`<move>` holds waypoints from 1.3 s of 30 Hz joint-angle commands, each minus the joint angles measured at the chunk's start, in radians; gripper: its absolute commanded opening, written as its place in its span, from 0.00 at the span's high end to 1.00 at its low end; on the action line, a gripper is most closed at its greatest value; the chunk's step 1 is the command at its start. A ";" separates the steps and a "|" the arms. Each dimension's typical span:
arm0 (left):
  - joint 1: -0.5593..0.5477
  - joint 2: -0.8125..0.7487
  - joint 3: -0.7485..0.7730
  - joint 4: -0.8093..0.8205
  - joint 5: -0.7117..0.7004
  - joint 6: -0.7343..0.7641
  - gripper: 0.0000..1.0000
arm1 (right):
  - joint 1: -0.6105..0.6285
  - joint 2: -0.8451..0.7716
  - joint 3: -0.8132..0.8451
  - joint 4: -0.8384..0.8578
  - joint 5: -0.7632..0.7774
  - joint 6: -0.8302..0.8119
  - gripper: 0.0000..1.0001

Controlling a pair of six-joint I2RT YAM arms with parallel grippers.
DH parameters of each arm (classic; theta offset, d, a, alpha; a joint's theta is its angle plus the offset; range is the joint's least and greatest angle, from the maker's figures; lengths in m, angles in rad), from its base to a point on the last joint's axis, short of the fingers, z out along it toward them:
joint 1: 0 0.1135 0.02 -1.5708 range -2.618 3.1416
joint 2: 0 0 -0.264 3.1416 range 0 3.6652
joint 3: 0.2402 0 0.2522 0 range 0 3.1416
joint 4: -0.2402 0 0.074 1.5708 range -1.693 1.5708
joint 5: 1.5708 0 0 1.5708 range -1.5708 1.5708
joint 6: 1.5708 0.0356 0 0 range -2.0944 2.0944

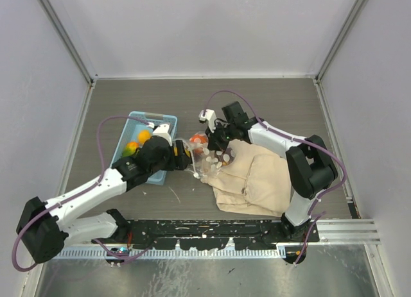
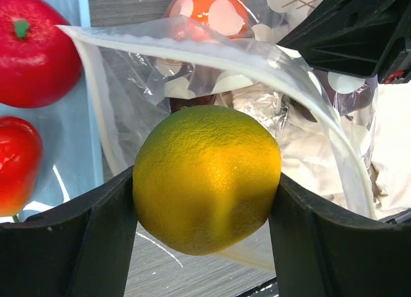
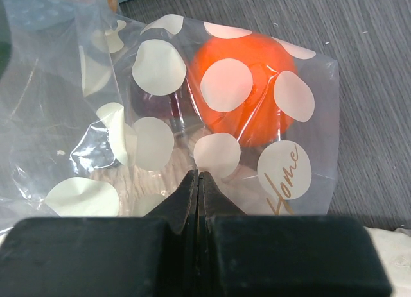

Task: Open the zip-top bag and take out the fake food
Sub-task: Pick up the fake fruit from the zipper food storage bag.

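Note:
The zip-top bag lies mid-table, clear with white spots, its mouth gaping toward my left gripper. That gripper is shut on a yellow-orange fake fruit, held between both fingers just in front of the mouth, above the table. My right gripper is shut, pinching the bag's plastic on its far side. An orange fake fruit and a dark maroon piece still sit inside the bag.
A light blue basket stands left of the bag with several fake fruits in it, two red ones close beside my left fingers. A beige cloth bag lies under and right of the zip-top bag.

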 commanded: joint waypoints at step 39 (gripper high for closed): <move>0.204 -0.237 0.038 -0.279 -0.099 0.126 0.45 | -0.078 -0.103 0.026 0.004 -0.075 -0.012 0.95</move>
